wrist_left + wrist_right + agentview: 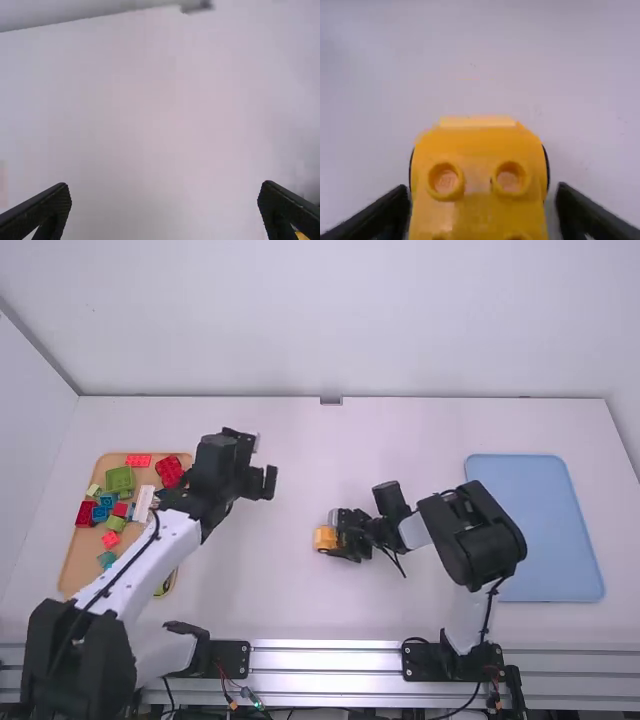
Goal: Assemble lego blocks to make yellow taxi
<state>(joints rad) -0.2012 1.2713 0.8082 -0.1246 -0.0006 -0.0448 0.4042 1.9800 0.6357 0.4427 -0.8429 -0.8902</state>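
At centre, the yellow studded block [325,538] sits between the right gripper's jaws; whether it is gripped cannot be told. The left gripper [260,481], upper left of centre, is wide open and empty. Its arm [150,560] partly hides the brick-filled tray [75,565] at left.

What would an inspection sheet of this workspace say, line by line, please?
Surface: white table, nothing seen in the way of damage.
Job's things: yellow block, studs showing, at the right gripper; coloured blocks in the tan tray; blue tray on the right.
Clutter: blocks jumbled in the tan tray, partly hidden by the left arm.
Grippers: left gripper open, nothing held; right gripper's grip cannot be told.
Cables: black cable along the left arm; coloured wires at the front.
Surroundings: pale wall behind; metal rail in front.
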